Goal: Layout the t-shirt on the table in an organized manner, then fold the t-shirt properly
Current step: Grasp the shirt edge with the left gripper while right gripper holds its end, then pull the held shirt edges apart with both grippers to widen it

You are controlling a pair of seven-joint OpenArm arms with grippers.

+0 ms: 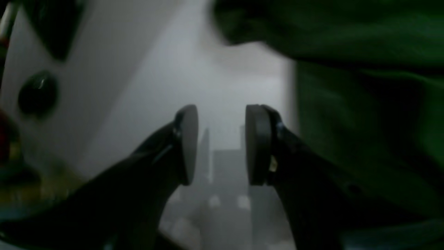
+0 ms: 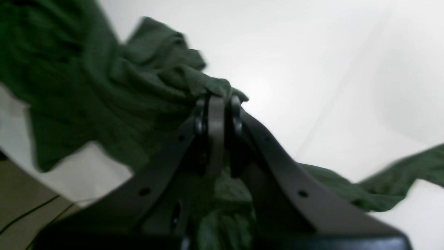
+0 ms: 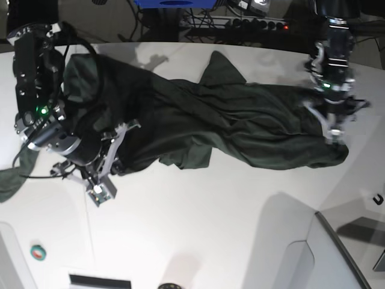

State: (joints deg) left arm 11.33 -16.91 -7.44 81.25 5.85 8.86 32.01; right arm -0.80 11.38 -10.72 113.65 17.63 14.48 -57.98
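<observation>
In the left wrist view the t-shirt (image 1: 364, 86) is blurred and cut off at the right edge; the base view hides both pincers' tips.

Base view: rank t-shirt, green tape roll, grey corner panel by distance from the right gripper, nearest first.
1. t-shirt: clamped in the right gripper, view's left.
2. green tape roll: bottom-left on the table.
3. grey corner panel: bottom-right, farthest.
</observation>
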